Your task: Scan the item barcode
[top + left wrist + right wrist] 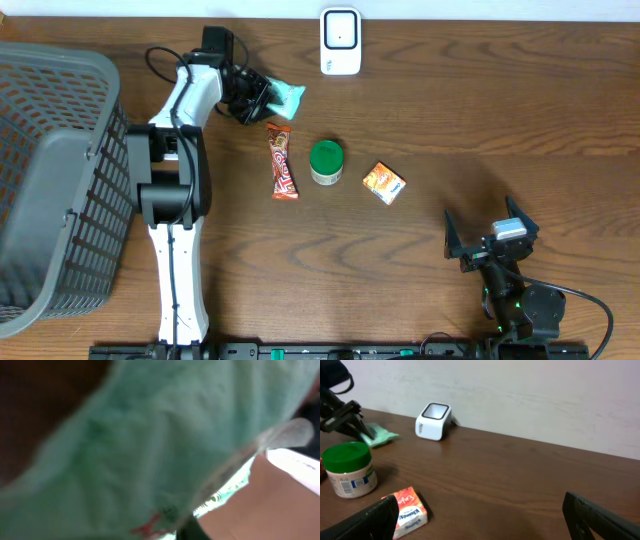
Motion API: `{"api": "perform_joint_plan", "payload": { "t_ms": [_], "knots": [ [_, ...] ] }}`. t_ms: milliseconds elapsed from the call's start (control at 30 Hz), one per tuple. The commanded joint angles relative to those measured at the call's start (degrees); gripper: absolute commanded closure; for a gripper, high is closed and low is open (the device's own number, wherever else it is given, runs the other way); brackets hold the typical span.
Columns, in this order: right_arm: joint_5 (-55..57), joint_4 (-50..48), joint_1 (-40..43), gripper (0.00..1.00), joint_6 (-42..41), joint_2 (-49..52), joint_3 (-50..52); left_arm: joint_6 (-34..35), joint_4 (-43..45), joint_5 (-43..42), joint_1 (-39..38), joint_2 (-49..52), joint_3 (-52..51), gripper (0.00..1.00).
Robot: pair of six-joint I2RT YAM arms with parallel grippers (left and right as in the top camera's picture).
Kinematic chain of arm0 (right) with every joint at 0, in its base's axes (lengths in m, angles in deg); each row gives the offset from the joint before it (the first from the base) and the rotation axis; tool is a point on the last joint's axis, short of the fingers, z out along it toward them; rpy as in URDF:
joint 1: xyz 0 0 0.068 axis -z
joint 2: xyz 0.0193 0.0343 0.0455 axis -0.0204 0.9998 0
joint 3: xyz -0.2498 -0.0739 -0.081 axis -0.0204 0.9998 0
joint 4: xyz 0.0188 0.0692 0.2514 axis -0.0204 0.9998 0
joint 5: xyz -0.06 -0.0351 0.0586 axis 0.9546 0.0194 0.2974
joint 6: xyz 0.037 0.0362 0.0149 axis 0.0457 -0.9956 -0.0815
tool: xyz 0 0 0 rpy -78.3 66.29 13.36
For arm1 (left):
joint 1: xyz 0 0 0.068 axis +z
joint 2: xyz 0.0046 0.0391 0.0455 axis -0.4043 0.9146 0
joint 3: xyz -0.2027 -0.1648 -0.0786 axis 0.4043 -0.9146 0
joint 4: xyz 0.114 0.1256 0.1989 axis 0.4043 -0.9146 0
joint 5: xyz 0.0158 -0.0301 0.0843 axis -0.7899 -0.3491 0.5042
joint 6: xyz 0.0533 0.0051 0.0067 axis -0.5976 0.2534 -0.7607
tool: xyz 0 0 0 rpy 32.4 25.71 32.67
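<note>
A mint-green packet [287,96] lies on the table at the back left, and my left gripper [258,98] is shut on its left end. The left wrist view is filled by the blurred green packet [150,445], so the fingers there are hidden. In the right wrist view the same packet [381,436] shows in the dark left fingers [345,415]. The white barcode scanner [340,41] stands at the table's back edge, to the right of the packet, and also shows as the scanner [433,421]. Near the front right, my right gripper [490,238] stands wide open with nothing in it.
A grey mesh basket [50,180] fills the far left. In a row mid-table lie a brown candy bar [282,160], a green-lidded jar [326,161] and an orange tissue pack [384,183]. The tissue pack [409,510] lies to the left of my right gripper's left finger.
</note>
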Motion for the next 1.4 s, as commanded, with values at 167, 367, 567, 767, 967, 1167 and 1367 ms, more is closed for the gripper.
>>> {"api": "perform_joint_plan", "payload": {
  "t_ms": [167,367,567,767,967,1167,1367],
  "knots": [
    [0.02,0.28,-0.57,0.01,0.15,-0.31,0.07,-3.5,-1.38,-4.94,-0.57,4.2,-2.89,0.93],
    [0.02,0.28,-0.57,0.01,0.15,-0.28,0.07,-3.76,4.92,-15.54,-0.28,-1.77,-2.89,0.93],
    [0.02,0.28,-0.57,0.01,0.15,-0.31,0.07,2.08,9.84,-22.71,1.2,-8.5,-2.89,0.93],
    [0.02,0.28,-0.57,0.01,0.15,-0.31,0.07,12.39,13.31,-28.35,3.06,-12.5,-2.89,0.93],
    [0.02,0.28,-0.57,0.01,0.15,-0.09,0.07,17.29,19.69,-33.81,3.02,-13.18,-2.89,0.93],
    [0.02,0.28,-0.57,0.01,0.15,-0.09,0.07,17.38,32.72,-40.76,3.02,-13.18,-2.89,0.93],
    [0.02,0.28,-0.57,0.01,0.15,-0.09,0.07,31.41,33.53,-40.76,3.56,-13.18,-2.89,0.93]
  ]
}}
